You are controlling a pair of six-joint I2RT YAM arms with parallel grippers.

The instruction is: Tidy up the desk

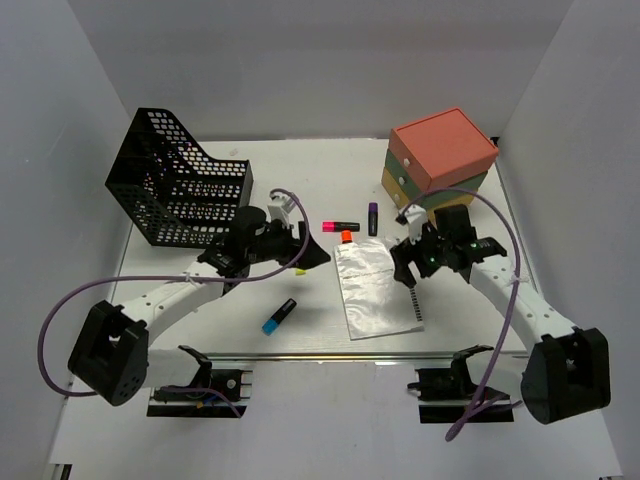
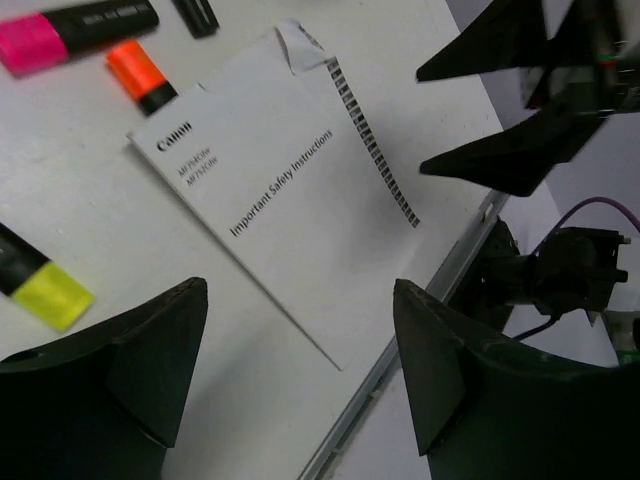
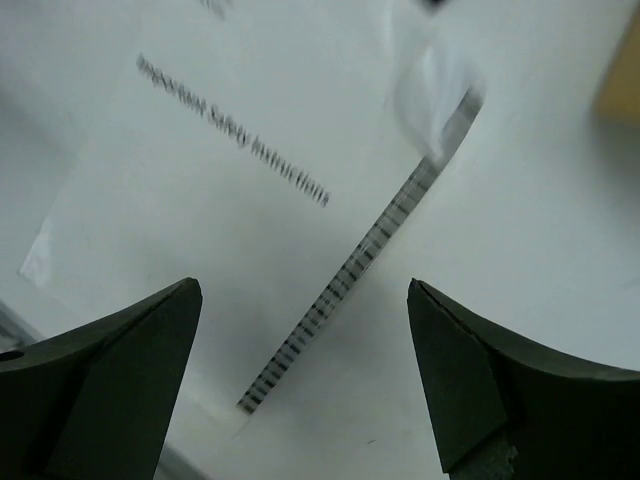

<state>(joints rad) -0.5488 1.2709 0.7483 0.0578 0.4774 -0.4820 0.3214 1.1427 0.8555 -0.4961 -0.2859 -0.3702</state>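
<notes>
The white desk [image 1: 300, 180] holds a white booklet [image 1: 378, 290] titled "Important Safety Instructions", lying flat at centre right with one far corner curled. Around it lie pink [image 1: 340, 223], orange [image 1: 346, 236], purple [image 1: 373, 218] and blue [image 1: 279, 316] highlighters. My left gripper [image 1: 315, 255] is open and empty, just left of the booklet; in its wrist view [image 2: 300, 290] the booklet [image 2: 290, 190] and a yellow highlighter [image 2: 40, 285] lie below. My right gripper [image 1: 405, 272] is open and empty over the booklet's striped right edge [image 3: 350, 270]; its jaws [image 3: 302, 285] straddle that edge.
A black mesh file basket [image 1: 180, 190] stands at the back left. A stacked coral, green and yellow drawer box [image 1: 440, 160] stands at the back right, close behind my right arm. A metal rail [image 1: 340, 355] runs along the desk's front edge.
</notes>
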